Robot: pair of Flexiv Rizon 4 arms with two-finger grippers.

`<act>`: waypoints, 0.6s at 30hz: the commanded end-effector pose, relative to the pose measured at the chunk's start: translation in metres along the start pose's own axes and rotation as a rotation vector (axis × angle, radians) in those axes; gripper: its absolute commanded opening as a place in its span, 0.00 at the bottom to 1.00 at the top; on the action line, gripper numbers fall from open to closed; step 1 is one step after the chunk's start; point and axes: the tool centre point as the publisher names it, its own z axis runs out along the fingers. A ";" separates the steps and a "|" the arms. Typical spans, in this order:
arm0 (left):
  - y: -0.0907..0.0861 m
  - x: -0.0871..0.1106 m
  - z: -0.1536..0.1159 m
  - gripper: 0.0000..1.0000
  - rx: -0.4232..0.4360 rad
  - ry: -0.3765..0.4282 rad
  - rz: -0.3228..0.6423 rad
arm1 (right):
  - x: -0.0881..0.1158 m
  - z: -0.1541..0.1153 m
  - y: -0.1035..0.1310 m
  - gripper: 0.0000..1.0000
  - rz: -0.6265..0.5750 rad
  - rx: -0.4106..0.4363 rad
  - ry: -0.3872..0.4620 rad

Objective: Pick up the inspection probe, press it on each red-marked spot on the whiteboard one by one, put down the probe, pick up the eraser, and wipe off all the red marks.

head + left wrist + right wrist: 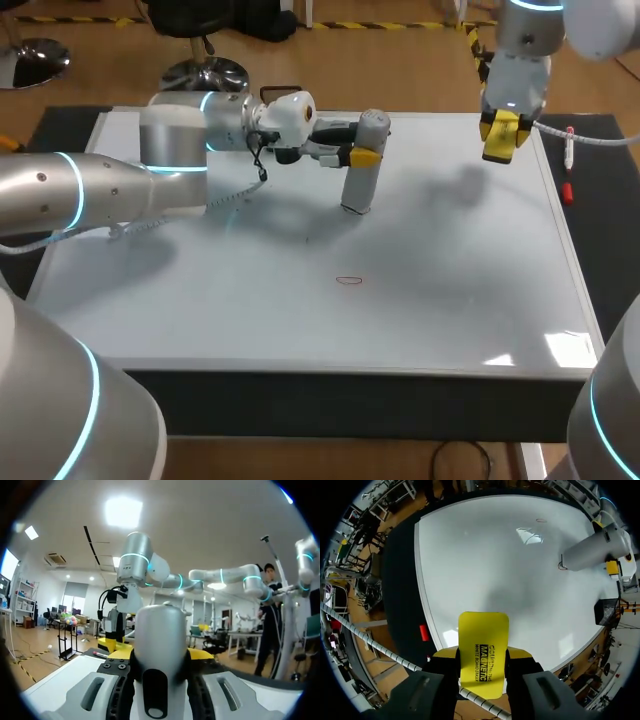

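Head view: left gripper (365, 156) clenched on inspection probe (358, 192), upright, tip down on whiteboard (450, 300) toward 12 o'clock; right gripper (500, 136) grasping yellow eraser (483, 650), up over 2 o'clock corner. Red mark (348, 281) near board's middle, 6 o'clock from probe.

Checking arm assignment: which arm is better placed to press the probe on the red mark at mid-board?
Left. The left gripper is shut on the probe, upright just beyond the red mark; the right gripper holds the eraser at the far corner.
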 end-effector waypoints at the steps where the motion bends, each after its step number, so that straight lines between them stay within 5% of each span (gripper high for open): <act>1: 0.005 -0.003 0.001 0.00 0.003 0.002 -0.003 | 0.001 -0.001 -0.001 0.00 -0.002 0.001 0.003; 18: 0.016 -0.009 -0.008 0.00 -0.020 -0.015 -0.001 | 0.001 -0.001 -0.001 0.00 -0.002 0.001 0.003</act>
